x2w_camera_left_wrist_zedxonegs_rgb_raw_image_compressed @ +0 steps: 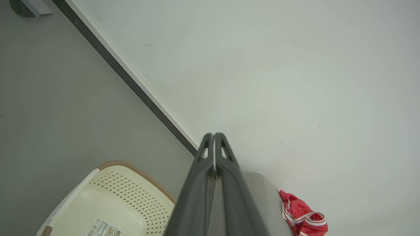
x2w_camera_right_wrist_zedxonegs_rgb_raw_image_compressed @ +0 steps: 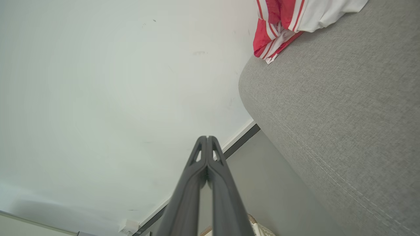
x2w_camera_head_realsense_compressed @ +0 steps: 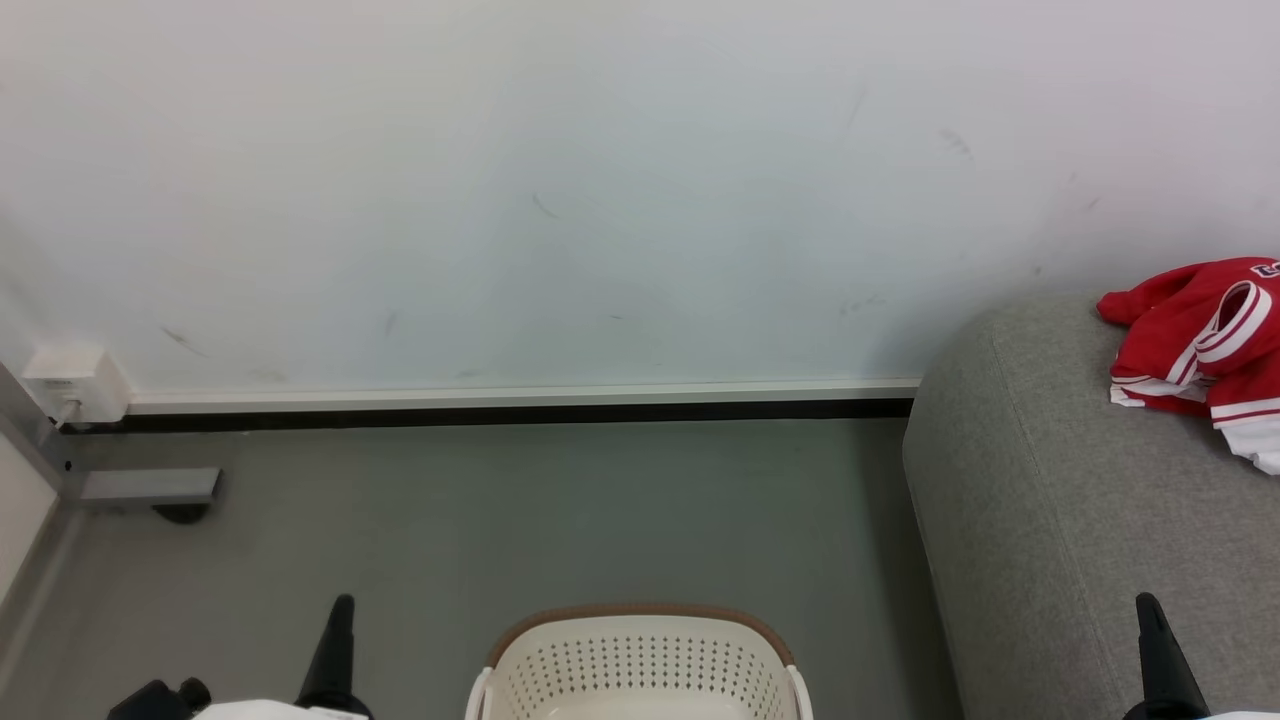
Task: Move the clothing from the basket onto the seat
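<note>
Running off frame, clothing (x2w_camera_head_realsense_compressed: 1190, 330) on seat (x2w_camera_head_realsense_compressed: 1050, 520); left fingers (x2w_camera_left_wrist_zedxonegs_rgb_raw_image_compressed: 200, 183), right fingers (x2w_camera_right_wrist_zedxonegs_rgb_raw_image_compressed: 192, 183) pinched together, empty.

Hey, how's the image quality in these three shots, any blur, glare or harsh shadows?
Head view: even, soft light, no glare, red jersey sharp. Left wrist view: left gripper blurs toward the bottom edge. Right wrist view: right gripper likewise, sofa weave crisp.

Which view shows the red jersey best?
The head view: the jersey lies crumpled on the sofa, with a striped cuff and some lettering visible, though the frame's right edge cuts it. The right wrist view catches a striped end at its top edge; the left wrist view shows it small.
</note>
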You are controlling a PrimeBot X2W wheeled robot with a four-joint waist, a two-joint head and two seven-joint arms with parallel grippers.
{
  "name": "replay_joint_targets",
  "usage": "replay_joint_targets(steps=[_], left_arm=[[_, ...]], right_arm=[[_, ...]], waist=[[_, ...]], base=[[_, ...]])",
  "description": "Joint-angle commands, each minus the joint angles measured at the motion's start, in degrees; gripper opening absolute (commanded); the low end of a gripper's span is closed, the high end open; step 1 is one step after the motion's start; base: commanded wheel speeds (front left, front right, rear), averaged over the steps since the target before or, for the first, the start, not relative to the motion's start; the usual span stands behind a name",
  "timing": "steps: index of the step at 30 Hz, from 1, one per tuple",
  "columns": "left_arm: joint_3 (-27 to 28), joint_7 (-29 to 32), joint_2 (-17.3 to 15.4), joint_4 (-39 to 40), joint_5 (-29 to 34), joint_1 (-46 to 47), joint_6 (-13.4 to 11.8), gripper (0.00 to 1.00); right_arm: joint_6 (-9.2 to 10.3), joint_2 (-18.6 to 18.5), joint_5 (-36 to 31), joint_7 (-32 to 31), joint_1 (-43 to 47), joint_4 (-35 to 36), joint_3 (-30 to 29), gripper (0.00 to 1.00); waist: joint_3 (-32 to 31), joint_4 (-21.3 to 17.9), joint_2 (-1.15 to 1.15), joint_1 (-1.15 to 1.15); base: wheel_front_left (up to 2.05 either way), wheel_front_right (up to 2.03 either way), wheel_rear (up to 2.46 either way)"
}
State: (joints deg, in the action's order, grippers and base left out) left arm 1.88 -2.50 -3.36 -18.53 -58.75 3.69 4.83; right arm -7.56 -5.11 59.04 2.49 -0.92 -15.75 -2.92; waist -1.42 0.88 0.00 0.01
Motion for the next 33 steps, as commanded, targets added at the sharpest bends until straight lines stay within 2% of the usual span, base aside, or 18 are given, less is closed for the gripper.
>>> replay_joint_targets(steps=[1,33], left_arm=[[0.5,0.4,-0.2,0.8,-1.6,1.5,0.4,0.00],[2.8,5.1,0.1,2.8,-18.4,2.2,1.7,0.00]], right_arm=[[0.06,0.0,1.7,-0.4,-1.1,0.7,-0.5,0.00],[0.10,1.1,18.4,-5.0,-3.6,1.3,-2.2,0.00]], waist=[[0.0,0.0,0.00,0.00],[0.7,-0.4,0.00,-0.01]], base=[[0.00,0.00,0.00],[0.00,0.00,0.00]])
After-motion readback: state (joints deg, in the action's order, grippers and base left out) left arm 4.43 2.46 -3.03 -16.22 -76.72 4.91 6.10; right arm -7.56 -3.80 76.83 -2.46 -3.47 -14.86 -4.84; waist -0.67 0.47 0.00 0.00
